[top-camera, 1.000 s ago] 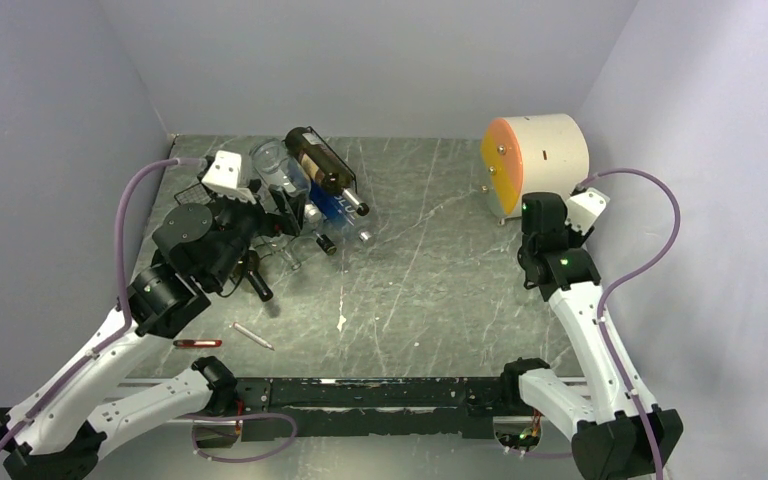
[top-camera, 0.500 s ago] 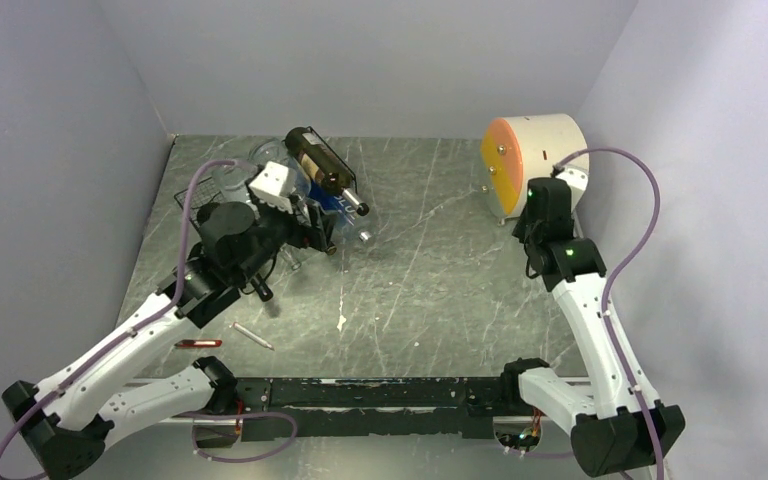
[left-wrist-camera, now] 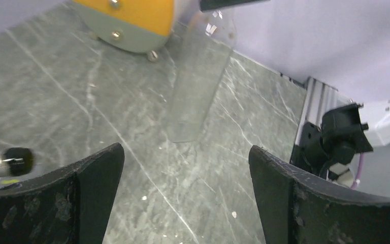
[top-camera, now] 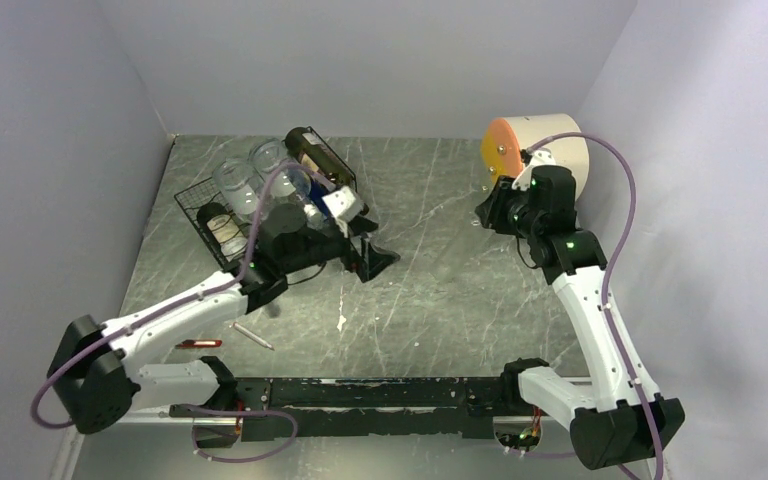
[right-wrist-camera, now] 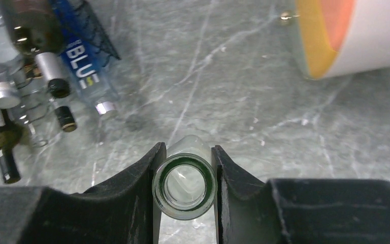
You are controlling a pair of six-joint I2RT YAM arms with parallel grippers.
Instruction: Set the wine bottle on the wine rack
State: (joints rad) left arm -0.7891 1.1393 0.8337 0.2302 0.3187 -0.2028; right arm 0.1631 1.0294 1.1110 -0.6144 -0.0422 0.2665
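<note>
While my right pincer (right-wrist-camera: 187,155) clamps the clear wine bottle (right-wrist-camera: 184,187) by its neck at two o'clock, my left pincer (left-wrist-camera: 185,168) hangs wide and empty. The grasp looks made; next I must carry it to the wine rack (top-camera: 195,210) at ten o'clock.

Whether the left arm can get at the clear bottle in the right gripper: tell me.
Probably yes: the open left gripper faces the clear bottle across open table; the right gripper grips only its top.
</note>
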